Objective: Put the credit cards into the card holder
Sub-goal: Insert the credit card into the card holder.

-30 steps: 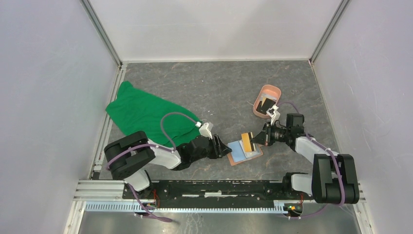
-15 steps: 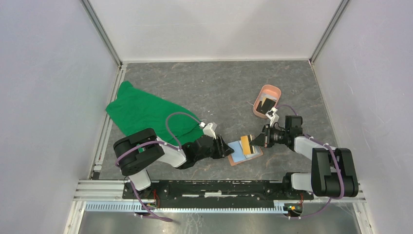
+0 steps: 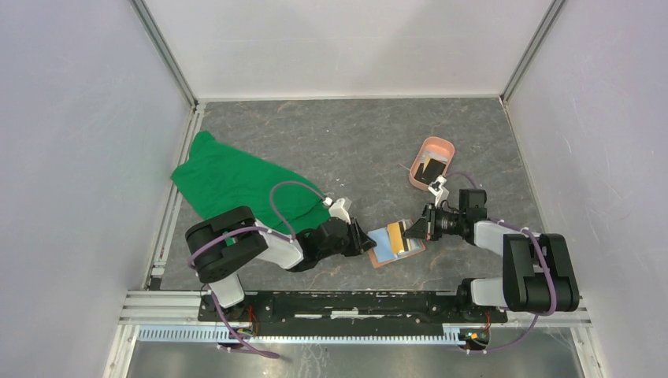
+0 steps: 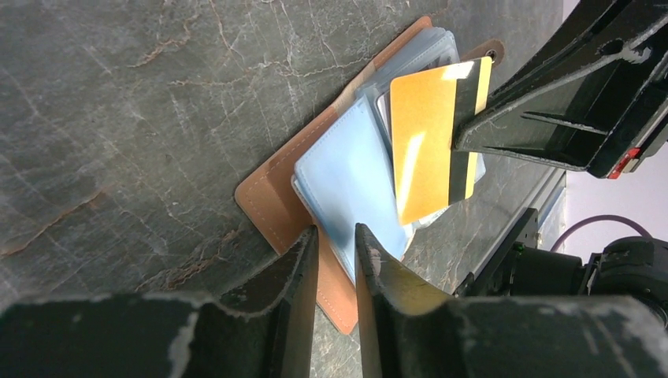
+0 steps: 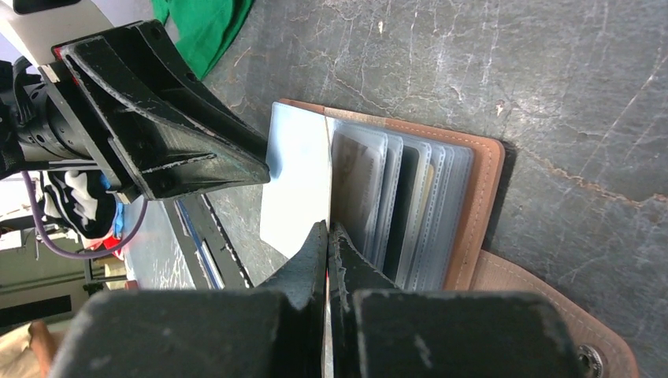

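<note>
Insertion stage, by my reading. Small tan-orange leather-like folding card holder (image 4: pixel 268 198) lies open and flat on grey marbled stone-look table (image 3: pixel 354 134), between the two arms. Its stack of clear blue-grey plastic pockets (image 4: pixel 346 177) faces up.

Right gripper (image 5: pixel 327 232): jaws clenched on thin orange-yellow plastic credit card with black stripe (image 4: pixel 425 142), pinched at the striped end. Card hangs tilted over the pockets. Probably held by the end so the free length can slide in. From the right wrist it shows edge-on, a hairline between the fingers, lined up at the seam between the big front leaf and the fanned sleeves. Whether it has entered a sleeve: cannot tell.

Left gripper (image 4: pixel 336 244): low at the holder's opposite edge, jaws narrowly parted, tan rim and corner of front leaf in the gap. Likely there to steady the holder or lift the leaf so it does not skate on the smooth top. Clamped or merely straddling: cannot tell.

Materials: holder stitched, matte, soft-cornered. Sleeves glossy, overlapping like shingles. Card stiff, catching glare. Snap strap tab (image 5: pixel 536 307) trails off the side nearest the right arm.

More dark cards (image 3: pixel 431 171) sit in salmon-pink oval tray (image 3: pixel 438 148), near the right arm, apart from the holder. Crumpled green cloth (image 3: pixel 236 185) lies to the left, uninvolved.
</note>
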Action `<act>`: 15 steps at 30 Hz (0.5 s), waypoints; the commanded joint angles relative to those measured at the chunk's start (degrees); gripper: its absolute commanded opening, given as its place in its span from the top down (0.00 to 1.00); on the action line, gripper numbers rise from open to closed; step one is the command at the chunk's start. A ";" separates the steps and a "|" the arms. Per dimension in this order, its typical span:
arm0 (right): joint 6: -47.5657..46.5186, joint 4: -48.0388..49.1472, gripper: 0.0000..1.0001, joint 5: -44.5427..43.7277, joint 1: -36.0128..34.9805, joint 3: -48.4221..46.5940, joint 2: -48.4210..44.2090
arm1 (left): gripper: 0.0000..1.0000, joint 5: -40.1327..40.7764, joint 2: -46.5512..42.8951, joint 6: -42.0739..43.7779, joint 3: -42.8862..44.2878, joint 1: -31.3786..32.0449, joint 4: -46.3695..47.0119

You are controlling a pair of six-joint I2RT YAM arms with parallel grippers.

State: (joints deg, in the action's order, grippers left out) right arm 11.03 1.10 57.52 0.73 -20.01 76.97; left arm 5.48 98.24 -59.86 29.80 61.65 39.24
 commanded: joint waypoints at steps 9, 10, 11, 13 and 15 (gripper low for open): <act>0.36 1.97 1.00 -4.64 -1.93 1.17 -2.45 | 0.85 2.14 2.68 -1.04 1.16 0.40 -4.35; 0.60 2.18 1.00 -5.38 -1.93 1.43 -3.06 | 0.87 2.24 2.77 -1.08 1.00 0.39 -4.62; 0.81 2.35 1.00 -5.92 -1.93 1.60 -3.37 | 0.89 2.37 2.90 -1.10 0.90 0.36 -4.80; 1.41 3.10 1.00 -6.07 -1.95 2.19 -3.61 | 0.92 2.38 3.24 -1.14 0.78 0.40 -5.03; 2.00 3.72 1.00 -5.58 -2.01 2.62 -3.15 | 0.92 2.17 3.72 -1.09 0.99 0.38 -5.00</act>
State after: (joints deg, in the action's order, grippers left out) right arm 12.45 2.17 54.13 -1.04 -18.85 74.39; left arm 6.15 99.61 -60.45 30.37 61.63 39.03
